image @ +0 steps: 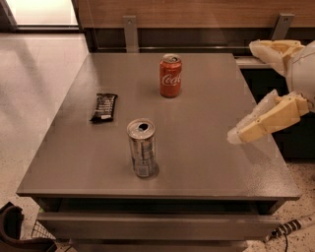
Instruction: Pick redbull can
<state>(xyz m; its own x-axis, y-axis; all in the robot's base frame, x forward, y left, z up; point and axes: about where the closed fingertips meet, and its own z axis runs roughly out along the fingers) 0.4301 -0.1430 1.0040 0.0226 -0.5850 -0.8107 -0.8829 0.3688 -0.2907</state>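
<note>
The redbull can (142, 147) stands ungrasped on the table (206, 162), my gripper (243, 92) hangs spread and empty well to its right, so I've the whole pick left.

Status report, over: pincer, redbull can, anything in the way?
Pincer open, over the right edge of the table, holding nothing. Redbull can upright near the front, untouched. Coca-Cola can and dark wrapper sit aside, not between them.

An office break area is suggested: a grey table (206, 162) is set on a polished floor (39, 74) before a wood-panelled wall (197, 12), and a snack bar (104, 107) and a Coca-Cola can (170, 76) are laid on it. The gripper (242, 93) is held at the table's right edge, fingers apart.
</note>
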